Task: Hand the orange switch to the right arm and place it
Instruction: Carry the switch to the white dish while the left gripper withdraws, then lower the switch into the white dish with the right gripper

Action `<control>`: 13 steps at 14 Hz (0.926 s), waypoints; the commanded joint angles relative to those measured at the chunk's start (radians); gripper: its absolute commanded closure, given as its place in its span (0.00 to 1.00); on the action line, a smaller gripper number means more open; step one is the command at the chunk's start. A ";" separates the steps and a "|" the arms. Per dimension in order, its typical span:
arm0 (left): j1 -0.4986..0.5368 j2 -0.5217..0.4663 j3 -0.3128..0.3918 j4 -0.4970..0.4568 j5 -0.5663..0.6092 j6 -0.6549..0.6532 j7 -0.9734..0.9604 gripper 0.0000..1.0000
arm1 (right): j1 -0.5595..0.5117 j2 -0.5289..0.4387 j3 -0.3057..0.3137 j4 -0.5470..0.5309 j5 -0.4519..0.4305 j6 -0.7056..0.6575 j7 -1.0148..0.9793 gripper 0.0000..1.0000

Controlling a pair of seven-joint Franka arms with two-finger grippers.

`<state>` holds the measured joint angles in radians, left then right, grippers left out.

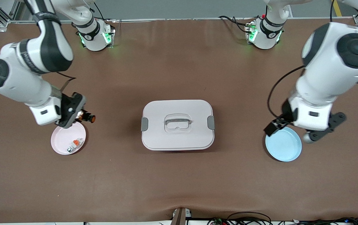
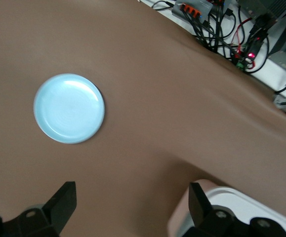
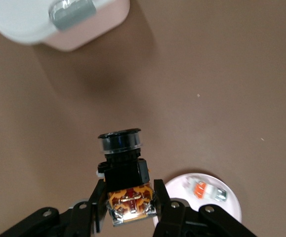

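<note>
My right gripper (image 1: pixel 83 116) is shut on the orange switch (image 1: pixel 88 118), a small black block whose round orange end points toward the table's middle. It hangs above the rim of the pink plate (image 1: pixel 61 137). In the right wrist view the switch (image 3: pixel 125 170) sits between the fingers of the right gripper (image 3: pixel 130 205), its orange-marked base toward the camera. My left gripper (image 1: pixel 293 132) hovers open over the light blue plate (image 1: pixel 283 147), which holds nothing. In the left wrist view nothing lies between the fingers of the left gripper (image 2: pixel 131 202), and the blue plate (image 2: pixel 69 108) shows past them.
A tiny white-and-grey piece with an orange patch (image 1: pixel 74 144) lies on the pink plate (image 3: pixel 229 210), also seen as the white piece (image 3: pixel 204 190). A closed white lidded box (image 1: pixel 177 125) with grey latches stands mid-table. Cables (image 2: pixel 222 29) run along the table edge.
</note>
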<state>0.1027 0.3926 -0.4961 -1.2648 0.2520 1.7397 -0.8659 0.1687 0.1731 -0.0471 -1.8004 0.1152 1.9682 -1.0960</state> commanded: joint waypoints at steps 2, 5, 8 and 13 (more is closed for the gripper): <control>0.109 -0.093 -0.010 -0.022 0.001 -0.100 0.279 0.00 | -0.126 -0.012 0.021 -0.058 -0.022 0.064 -0.265 1.00; 0.178 -0.138 -0.010 -0.033 -0.022 -0.149 0.434 0.00 | -0.204 -0.007 0.023 -0.163 -0.022 0.222 -0.421 1.00; 0.103 -0.250 0.136 -0.131 -0.083 -0.143 0.589 0.00 | -0.258 0.015 0.023 -0.238 -0.020 0.369 -0.528 1.00; -0.132 -0.377 0.418 -0.268 -0.155 -0.144 0.703 0.00 | -0.337 0.083 0.027 -0.296 0.010 0.509 -0.634 1.00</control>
<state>0.0347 0.0863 -0.1483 -1.4487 0.1131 1.5892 -0.1947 -0.1216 0.2425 -0.0454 -2.0754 0.1126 2.4310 -1.6855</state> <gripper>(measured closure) 0.000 0.573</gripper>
